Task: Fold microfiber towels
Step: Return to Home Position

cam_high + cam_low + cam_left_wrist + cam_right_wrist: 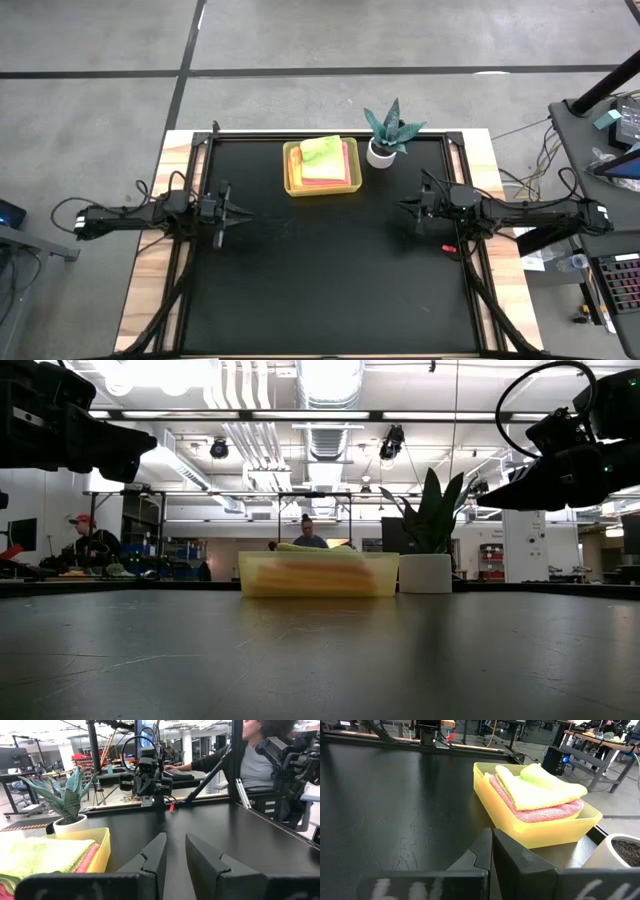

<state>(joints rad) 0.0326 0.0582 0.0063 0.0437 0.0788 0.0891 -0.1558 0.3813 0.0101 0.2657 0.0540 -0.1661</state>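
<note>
Folded microfiber towels lie stacked in a yellow translucent tray (292,180) at the table's far middle. A lime green towel (540,787) is on top of the stack, with a pink one (547,812) under it. The same stack shows in the left wrist view: lime green towel (40,857), pink towel (87,859). My left gripper (176,837) hangs level above the table's left side (238,212), its fingers a small gap apart with nothing between them. My right gripper (492,832) hangs level above the right side (406,207), shut and empty. Both are well clear of the tray.
A teal spiky plant in a white pot (385,140) stands just right of the tray. The black table top (320,280) lies bare between the arms and toward the near edge. Metal frame rails (190,250) run along the sides. People sit in the room beyond.
</note>
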